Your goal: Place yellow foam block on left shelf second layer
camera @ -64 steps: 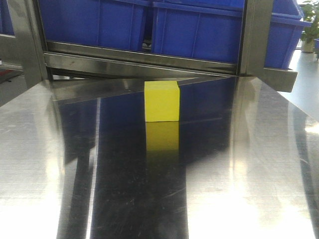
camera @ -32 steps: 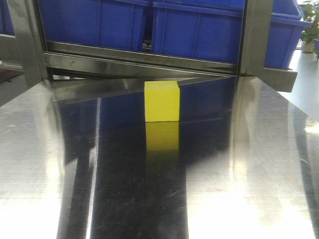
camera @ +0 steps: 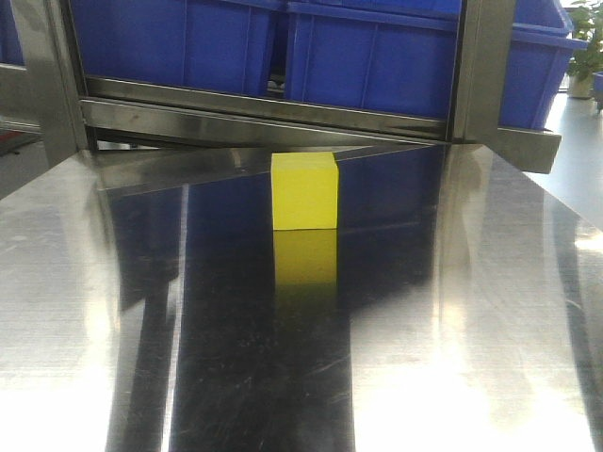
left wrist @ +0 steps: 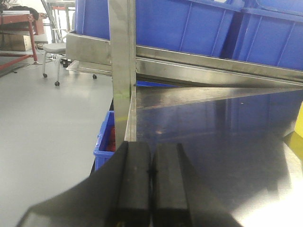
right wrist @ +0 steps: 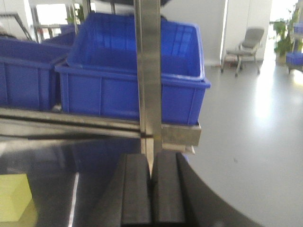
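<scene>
The yellow foam block (camera: 305, 191) sits upright on the shiny steel table (camera: 471, 311), just in front of the shelf's lower rail. A corner of the block (right wrist: 14, 197) shows at the lower left of the right wrist view, and a yellow sliver (left wrist: 300, 124) at the right edge of the left wrist view. My left gripper (left wrist: 151, 172) is shut with nothing in it, over the table's left edge. My right gripper (right wrist: 152, 177) is shut and empty too, near the table's right edge. Neither gripper touches the block.
A steel shelf rail (camera: 264, 118) carries blue bins (camera: 377, 56) behind the block. Upright steel posts (left wrist: 123, 66) (right wrist: 148, 71) stand ahead of each gripper. A small blue crate (left wrist: 105, 142) sits on the floor left of the table. A chair (right wrist: 246, 47) stands far right.
The view has shifted very slightly, so the block appears a touch further left. The block itself has not moved on the table.
</scene>
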You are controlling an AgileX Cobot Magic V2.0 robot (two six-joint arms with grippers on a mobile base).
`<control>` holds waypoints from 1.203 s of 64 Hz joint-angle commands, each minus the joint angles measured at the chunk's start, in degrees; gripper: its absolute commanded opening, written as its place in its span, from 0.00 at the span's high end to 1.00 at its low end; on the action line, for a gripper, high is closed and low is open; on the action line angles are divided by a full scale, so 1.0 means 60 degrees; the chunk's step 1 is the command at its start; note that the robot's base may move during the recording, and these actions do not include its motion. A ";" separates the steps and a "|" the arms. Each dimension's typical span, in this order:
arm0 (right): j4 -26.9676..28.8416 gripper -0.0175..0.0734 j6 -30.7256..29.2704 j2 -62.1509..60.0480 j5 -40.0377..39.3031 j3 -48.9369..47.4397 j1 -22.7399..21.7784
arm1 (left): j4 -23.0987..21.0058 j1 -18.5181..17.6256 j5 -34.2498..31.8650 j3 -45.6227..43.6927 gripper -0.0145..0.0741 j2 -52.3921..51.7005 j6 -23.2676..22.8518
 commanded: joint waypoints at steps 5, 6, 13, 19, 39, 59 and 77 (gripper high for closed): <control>-0.0001 0.64 -0.0072 0.1894 0.0344 -0.1817 0.0037 | -0.0093 0.0020 -0.0818 0.0263 0.68 -0.0144 -0.0037; -0.0001 0.62 -0.0072 0.2112 0.0494 -0.2038 0.0064 | -0.0093 0.0020 -0.0818 0.0263 0.68 -0.0144 -0.0037; -0.0010 0.41 -0.0072 0.3175 0.1294 -0.3216 0.0435 | -0.0093 0.0020 -0.0818 0.0263 0.68 -0.0144 -0.0037; -0.0019 0.22 -0.0072 0.4219 0.2115 -0.4223 0.1005 | -0.0093 0.0020 -0.0818 0.0263 0.68 -0.0144 -0.0037; -0.0304 0.12 0.0258 0.7929 0.4620 -0.7267 0.3481 | -0.0093 0.0020 -0.0818 0.0263 0.68 -0.0144 -0.0037; -0.1557 0.12 0.3766 1.2094 0.7333 -1.1048 0.5708 | -0.0093 0.0020 -0.0818 0.0263 0.68 -0.0144 -0.0037; -0.1675 0.12 0.4290 1.4791 0.8175 -1.3991 0.6583 | -0.0093 0.0020 -0.0818 0.0263 0.68 -0.0144 -0.0037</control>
